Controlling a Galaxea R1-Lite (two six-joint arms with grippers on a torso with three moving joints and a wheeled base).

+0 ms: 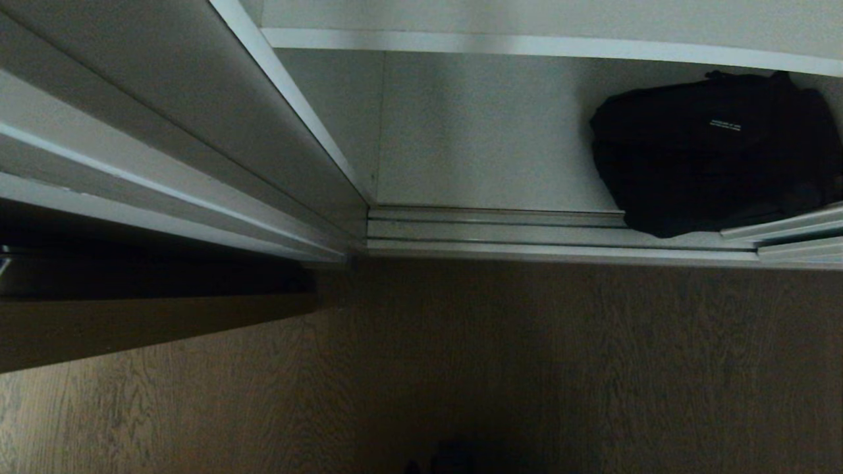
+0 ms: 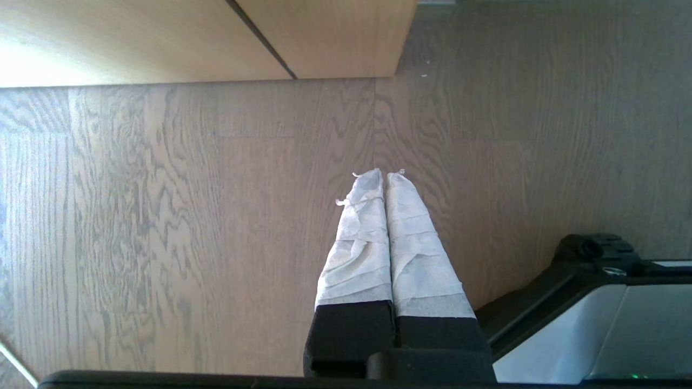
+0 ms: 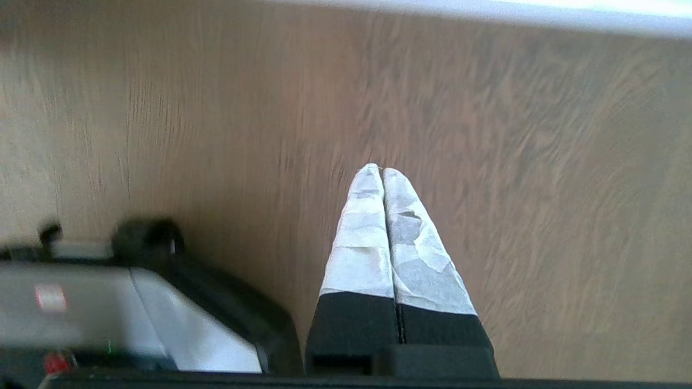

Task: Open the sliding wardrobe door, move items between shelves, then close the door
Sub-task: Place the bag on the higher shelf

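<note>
The right hand (image 3: 383,172) hangs over the floor (image 3: 540,216), fingers pressed together and empty, as the left hand (image 2: 385,174). Ahead and well apart, the black bag (image 1: 711,151) lies on the bottom shelf (image 1: 487,145), nearer the right hand.

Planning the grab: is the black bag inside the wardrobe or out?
Mostly in: the black bag lies on the bottom shelf, its front edge over the door track.

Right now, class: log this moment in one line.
soft black fabric bag: lower grey-white shelf | left gripper: shut, over floor | right gripper: shut, over floor
</note>
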